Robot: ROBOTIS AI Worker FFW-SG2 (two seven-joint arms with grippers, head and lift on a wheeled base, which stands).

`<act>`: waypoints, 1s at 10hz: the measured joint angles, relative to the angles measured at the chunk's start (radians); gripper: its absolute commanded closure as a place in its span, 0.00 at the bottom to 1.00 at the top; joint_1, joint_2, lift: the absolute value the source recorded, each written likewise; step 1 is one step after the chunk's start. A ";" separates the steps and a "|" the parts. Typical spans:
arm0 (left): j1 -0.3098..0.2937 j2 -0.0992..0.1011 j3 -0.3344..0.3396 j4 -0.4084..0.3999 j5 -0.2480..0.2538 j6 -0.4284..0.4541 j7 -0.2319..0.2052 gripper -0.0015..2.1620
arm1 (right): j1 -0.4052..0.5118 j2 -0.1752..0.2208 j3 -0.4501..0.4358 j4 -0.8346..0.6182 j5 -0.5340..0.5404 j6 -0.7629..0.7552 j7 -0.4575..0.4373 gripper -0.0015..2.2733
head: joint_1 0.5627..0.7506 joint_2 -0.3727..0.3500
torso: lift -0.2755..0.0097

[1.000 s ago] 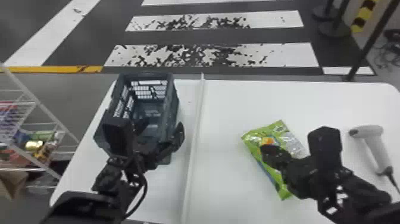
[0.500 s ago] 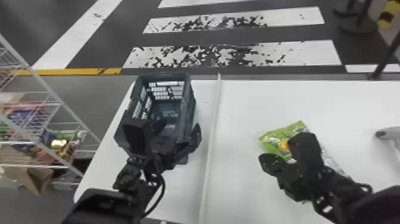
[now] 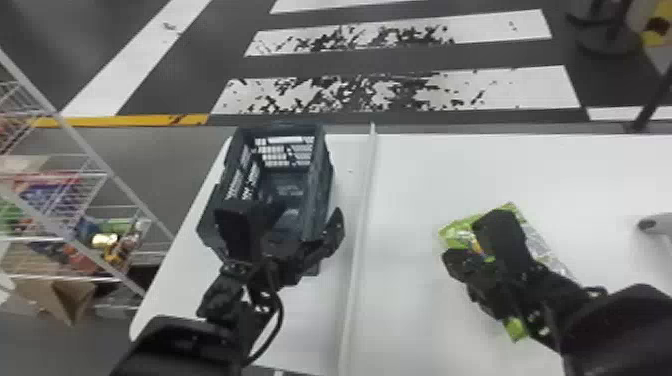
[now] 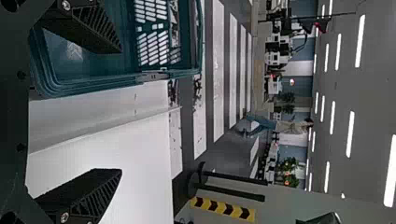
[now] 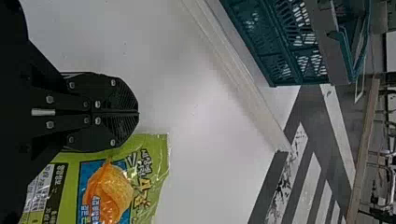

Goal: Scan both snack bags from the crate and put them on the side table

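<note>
Though flat, snack bag [image 3: 459, 231] diagonal (lengthwise)

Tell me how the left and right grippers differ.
The left gripper has its fingers spread apart; the right gripper has its fingers closed together. The left gripper is at the crate, the right gripper at the green snack bag. Both have black fingers, and neither holds anything.
</note>
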 measured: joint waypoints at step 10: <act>-0.002 0.004 0.000 0.000 -0.001 0.002 -0.001 0.04 | -0.095 -0.002 -0.062 0.116 0.073 0.016 -0.017 0.99 | 0.70 0.68 | 0.66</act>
